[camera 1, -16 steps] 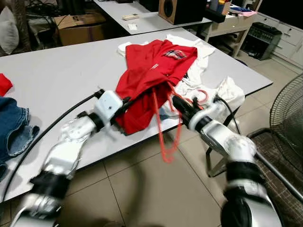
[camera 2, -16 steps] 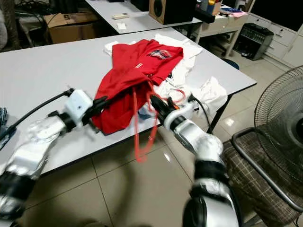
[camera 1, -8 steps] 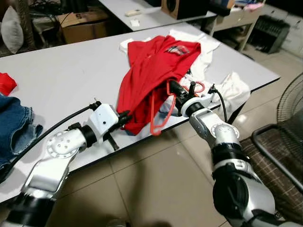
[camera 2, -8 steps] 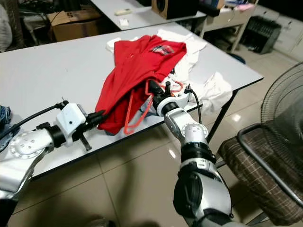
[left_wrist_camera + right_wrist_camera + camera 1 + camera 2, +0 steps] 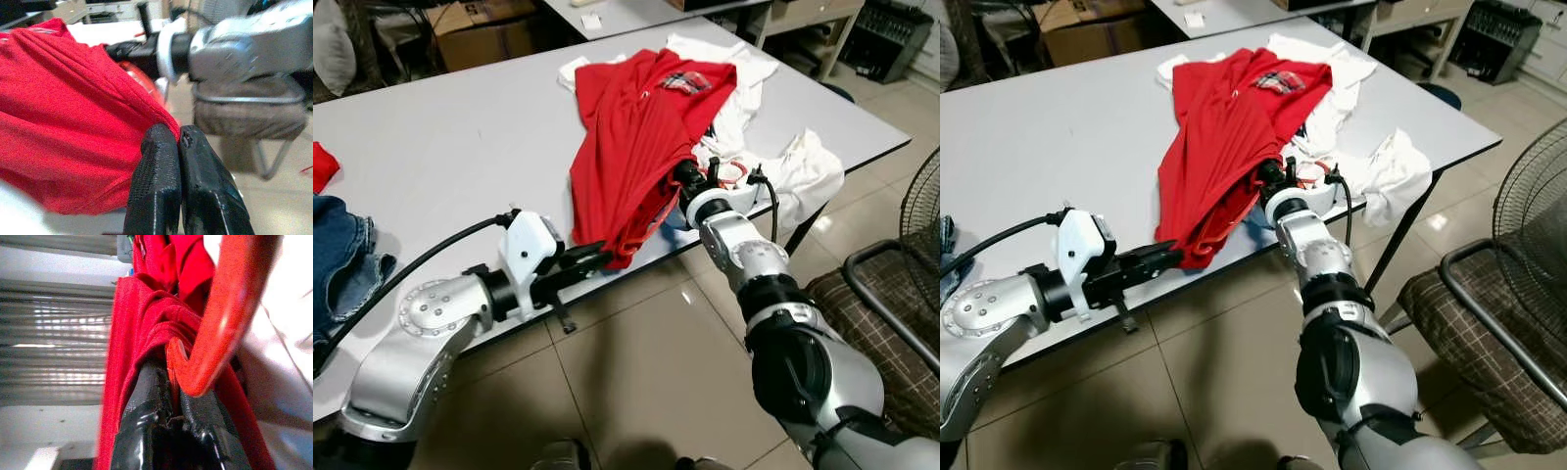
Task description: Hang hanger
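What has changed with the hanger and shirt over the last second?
The red hanger, which dangled below the table edge, has been pushed up inside the red shirt by the right hand. The left hand stays pinched on the hem. White clothes unmoved.

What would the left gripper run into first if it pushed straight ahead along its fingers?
The left gripper is already shut on the hem of the red shirt. Going on, it would likely drive into more of that fabric, then the right gripper beyond; depth is uncertain.
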Motion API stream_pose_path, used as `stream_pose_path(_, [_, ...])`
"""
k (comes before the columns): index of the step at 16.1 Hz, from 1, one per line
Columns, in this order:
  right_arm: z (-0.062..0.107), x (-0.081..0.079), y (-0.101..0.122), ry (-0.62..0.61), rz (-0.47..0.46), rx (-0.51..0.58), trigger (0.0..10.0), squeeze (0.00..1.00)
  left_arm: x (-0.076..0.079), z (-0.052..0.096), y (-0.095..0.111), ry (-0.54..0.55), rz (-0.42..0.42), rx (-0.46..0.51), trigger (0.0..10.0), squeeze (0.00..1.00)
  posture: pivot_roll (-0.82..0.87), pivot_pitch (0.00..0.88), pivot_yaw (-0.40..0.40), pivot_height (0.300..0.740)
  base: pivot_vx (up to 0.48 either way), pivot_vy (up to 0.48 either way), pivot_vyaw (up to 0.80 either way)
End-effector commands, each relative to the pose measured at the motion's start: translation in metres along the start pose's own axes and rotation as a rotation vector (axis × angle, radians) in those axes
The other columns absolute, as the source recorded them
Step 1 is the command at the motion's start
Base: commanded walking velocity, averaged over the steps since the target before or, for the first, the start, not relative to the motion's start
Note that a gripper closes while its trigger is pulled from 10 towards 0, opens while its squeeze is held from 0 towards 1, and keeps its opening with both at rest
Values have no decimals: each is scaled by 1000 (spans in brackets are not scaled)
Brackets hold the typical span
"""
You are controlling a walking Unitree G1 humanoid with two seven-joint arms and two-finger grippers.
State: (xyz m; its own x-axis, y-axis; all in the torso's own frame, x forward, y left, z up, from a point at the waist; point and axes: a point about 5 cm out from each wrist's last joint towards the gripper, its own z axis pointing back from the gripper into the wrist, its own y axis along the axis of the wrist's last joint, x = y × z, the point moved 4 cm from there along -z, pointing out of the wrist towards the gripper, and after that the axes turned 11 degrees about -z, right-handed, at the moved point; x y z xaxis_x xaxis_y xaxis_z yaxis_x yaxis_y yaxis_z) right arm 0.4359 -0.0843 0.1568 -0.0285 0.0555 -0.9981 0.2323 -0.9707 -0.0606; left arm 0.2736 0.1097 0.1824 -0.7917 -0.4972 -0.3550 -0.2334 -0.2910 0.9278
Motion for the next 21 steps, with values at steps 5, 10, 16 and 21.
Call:
stream_pose_path(5, [-11, -30, -5, 66, -30, 64, 10000, 0, 27, -24, 22, -100, 114, 65, 157, 0, 193, 139, 13, 740, 0, 0, 0])
stream_pose_path(10, [-12, -33, -46, 76, -28, -88, 10000, 0, 16, -56, 37, -16, 186, 106, 784, 0, 156, 112, 19, 740, 0, 0, 0])
stream_pose_path(16, [0, -38, -30, 92, 4, -145, 10000, 0, -10, -61, 11, 132, 38, -56, 10000, 0, 119, 77, 15, 740, 0, 0, 0])
stream_pose_path(21, [10, -31, -46, 74, -11, -252, 10000, 0, -10, -77, 32, 128, 186, 95, 10000, 1000, 104, 43, -5, 740, 0, 0, 0])
